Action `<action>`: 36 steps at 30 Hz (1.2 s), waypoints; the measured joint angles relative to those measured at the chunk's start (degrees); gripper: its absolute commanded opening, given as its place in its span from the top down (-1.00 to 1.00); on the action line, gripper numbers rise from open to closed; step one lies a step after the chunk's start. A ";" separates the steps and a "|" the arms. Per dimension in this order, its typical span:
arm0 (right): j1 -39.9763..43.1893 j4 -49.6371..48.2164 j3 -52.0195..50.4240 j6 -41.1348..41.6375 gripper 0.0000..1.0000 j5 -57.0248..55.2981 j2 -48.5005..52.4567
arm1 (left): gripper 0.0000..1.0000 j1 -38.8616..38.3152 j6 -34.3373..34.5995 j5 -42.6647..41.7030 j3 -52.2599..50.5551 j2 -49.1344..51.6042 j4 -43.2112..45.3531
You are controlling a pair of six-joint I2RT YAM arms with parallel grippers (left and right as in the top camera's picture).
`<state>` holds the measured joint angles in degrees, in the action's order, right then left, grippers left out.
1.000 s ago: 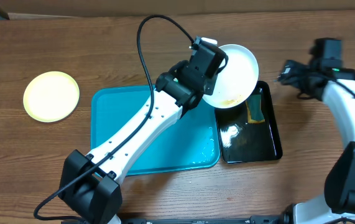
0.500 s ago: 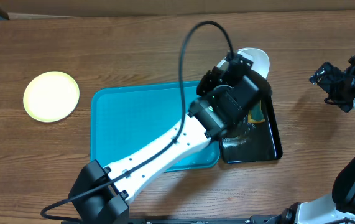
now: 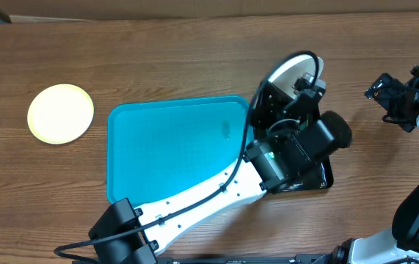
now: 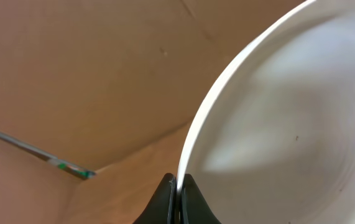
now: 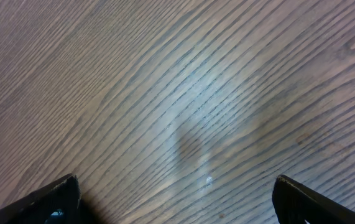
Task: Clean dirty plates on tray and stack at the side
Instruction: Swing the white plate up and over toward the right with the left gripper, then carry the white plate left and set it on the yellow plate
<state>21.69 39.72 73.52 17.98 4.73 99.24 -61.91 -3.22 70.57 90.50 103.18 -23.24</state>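
Observation:
My left gripper [image 3: 298, 86] is shut on the rim of a white plate [image 3: 285, 73], holding it tipped steeply, almost on edge, above the far end of the black tray. In the left wrist view the two black jaws pinch the plate's thin rim [image 4: 186, 155], and the plate's inside [image 4: 283, 118] fills the right side. The turquoise tray [image 3: 172, 147] lies bare in the middle of the table. A pale yellow-green plate [image 3: 61, 112] rests flat on the table at the far left. My right gripper [image 3: 381, 89] hovers at the right edge, open over bare wood [image 5: 183, 124], its fingertips [image 5: 62, 196] wide apart.
A glossy black tray [image 3: 325, 174] lies right of the turquoise tray, mostly covered by my left arm [image 3: 216, 192]. The arm's black cable [image 3: 286, 60] arcs over the plate. A cardboard wall [image 4: 71, 74] rises behind the table.
My left arm has swung right over the black tray, and the white plate went from tilted to nearly on edge. The right arm drew back to the right, then held still.

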 measured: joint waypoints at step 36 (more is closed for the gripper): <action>0.00 0.02 0.00 0.04 -1.00 -0.02 0.00 | 0.92 54.34 24.37 -81.50 0.74 0.02 -27.69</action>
<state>21.69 39.75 73.52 18.02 4.71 99.24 -7.57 21.15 -10.94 91.24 103.20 -50.94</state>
